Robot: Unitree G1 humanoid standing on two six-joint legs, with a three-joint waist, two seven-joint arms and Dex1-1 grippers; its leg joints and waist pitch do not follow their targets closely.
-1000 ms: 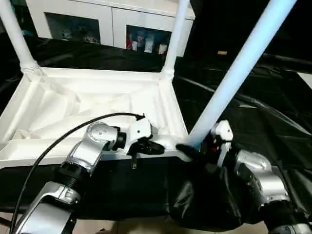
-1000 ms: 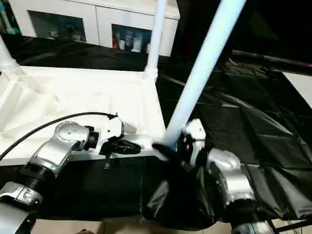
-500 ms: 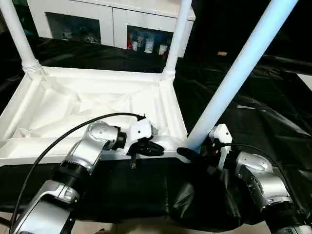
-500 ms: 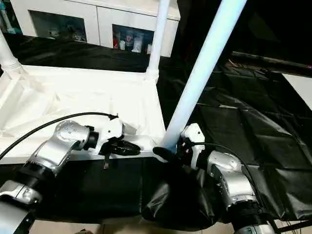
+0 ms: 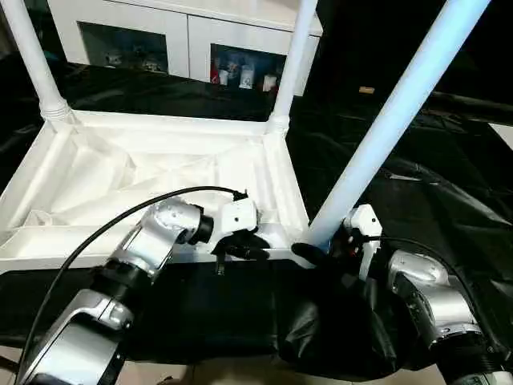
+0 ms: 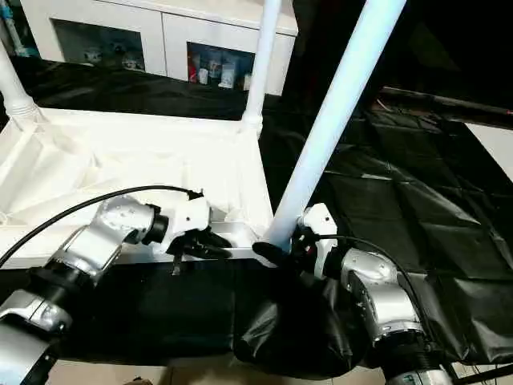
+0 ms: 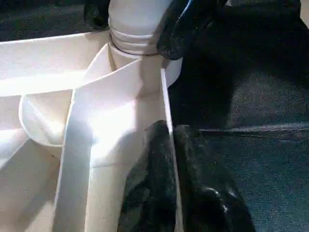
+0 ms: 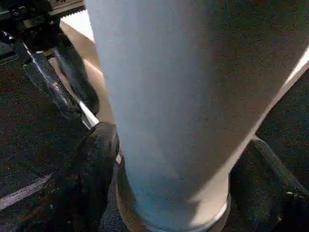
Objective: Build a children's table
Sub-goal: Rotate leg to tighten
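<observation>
The children's table top [image 5: 48,245] lies upside down, ribs up. Two white legs [image 5: 292,60] [image 5: 28,56] stand in its far corner sockets. A third leg [image 5: 393,120] leans to the right out of the near right corner socket [image 7: 137,43]. My right gripper [image 5: 325,245] is shut on this leg's base, one black finger [image 8: 91,159] on each side. My left gripper [image 5: 255,250] is shut on the top's near rim wall [image 7: 166,106] beside that corner, its fingers [image 7: 145,193] straddling the thin wall.
Black cloth [image 5: 417,192] covers the work surface and hangs over the near edge. A white cabinet [image 5: 184,32] with glass doors stands behind the table top. A black cable [image 5: 104,228] arcs from my left wrist over the rim.
My left wrist has barely moved along the rim. My right gripper's fingers have drawn in on the leaning leg's base. The leg keeps its tilt.
</observation>
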